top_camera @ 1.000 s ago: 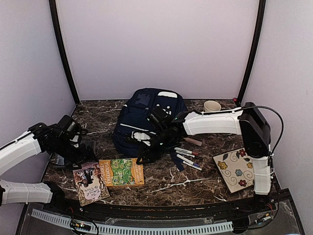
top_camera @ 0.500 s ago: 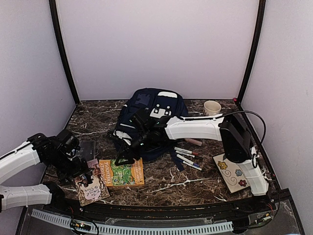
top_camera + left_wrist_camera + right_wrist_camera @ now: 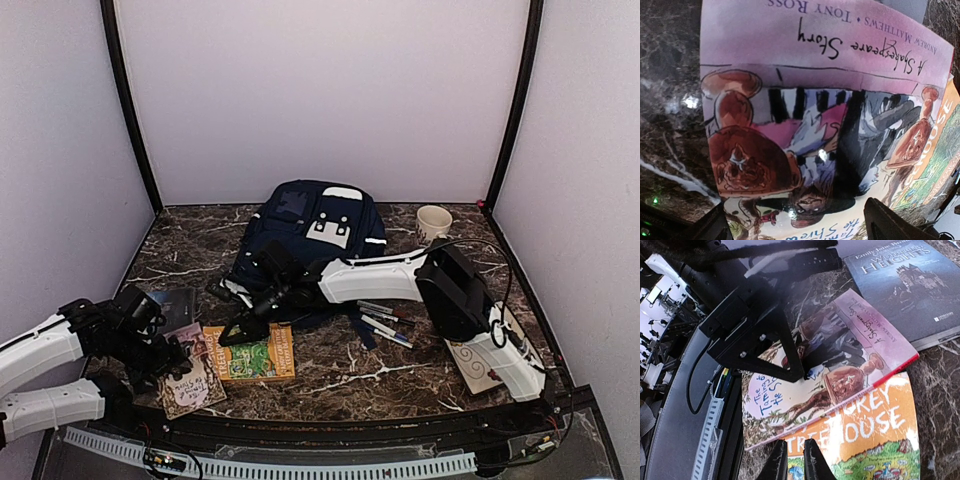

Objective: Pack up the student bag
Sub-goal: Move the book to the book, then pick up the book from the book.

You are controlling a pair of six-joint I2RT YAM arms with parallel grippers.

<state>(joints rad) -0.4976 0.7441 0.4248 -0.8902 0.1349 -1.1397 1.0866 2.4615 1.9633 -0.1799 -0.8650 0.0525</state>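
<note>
- We find the left gripper point(image 3: 172, 353) with jaws wide over the pink book point(image 3: 815, 125), and the right gripper point(image 3: 794, 460) nearly closed and empty above the orange book point(image 3: 875, 440).
- The student bag point(image 3: 300, 235) lies behind the books.
- Risk: the grippers may collide, since both crowd the overlapping books.

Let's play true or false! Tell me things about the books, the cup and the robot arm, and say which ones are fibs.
1. The pink book lies partly on top of the Treehouse book. True.
2. The cup is inside the backpack. False: it stands on the table, to the right of the backpack.
3. The left gripper holds a marker. False: it is open above the pink book, and the markers lie on the table.
4. The Wuthering Heights book lies on the table. True.
</note>
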